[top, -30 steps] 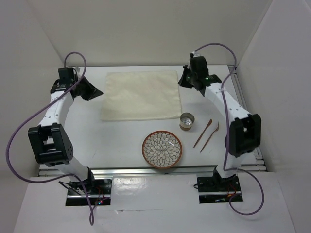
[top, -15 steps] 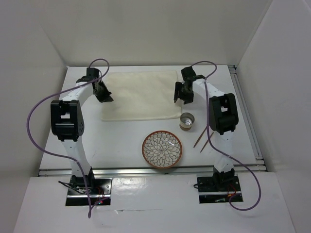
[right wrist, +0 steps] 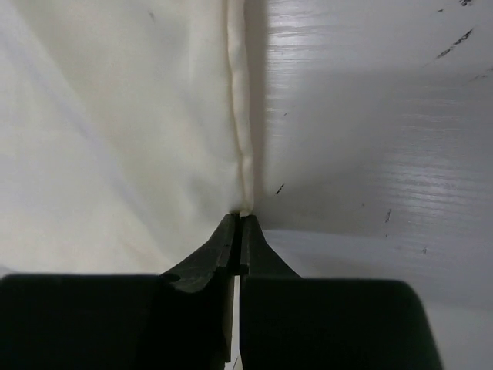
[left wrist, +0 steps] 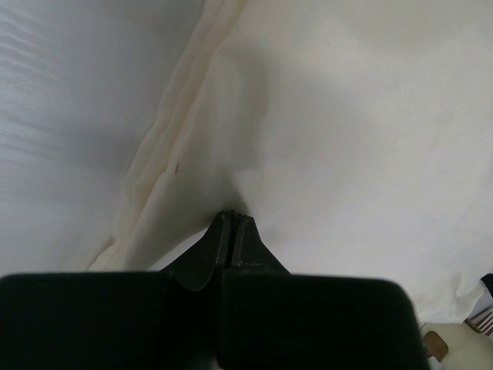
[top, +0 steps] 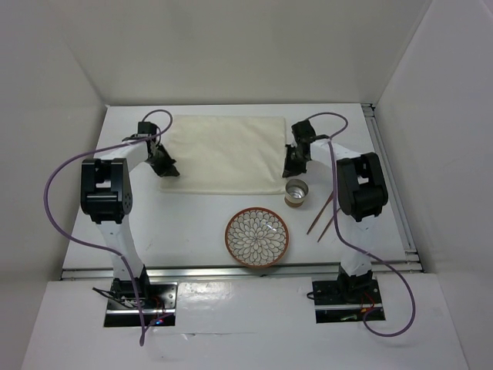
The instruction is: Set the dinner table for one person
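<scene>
1. You are on the placemat step, as I read it: the cloth [top: 227, 154] lies on the far half of the counter [top: 192, 223], and both arms are reaching to its side edges.
2. Your left tool [top: 164, 164] is pinched tight on the cloth's left edge. In the left wrist view the fabric puckers and folds right at the fingertips.
3. Your right tool [top: 295, 163] is likewise clamped on the right hem, with no gap between its jaws.
4. The counter, the dinner table itself, spans the whole white enclosure under everything, with a metal rail along its near edge.
5. The next move likely calls for both arms to travel together, keeping the cloth taut and level. Draw it to its place and then let go. Watch the metal cup [top: 296, 192], which sits just beside the cloth's near right corner.
6. Your count:
   - one cloth
   - one patterned plate [top: 257, 237], near the middle and apart from the cloth
   - one metal cup
   - two wooden utensils [top: 319, 213], side by side to the right of the cup
</scene>
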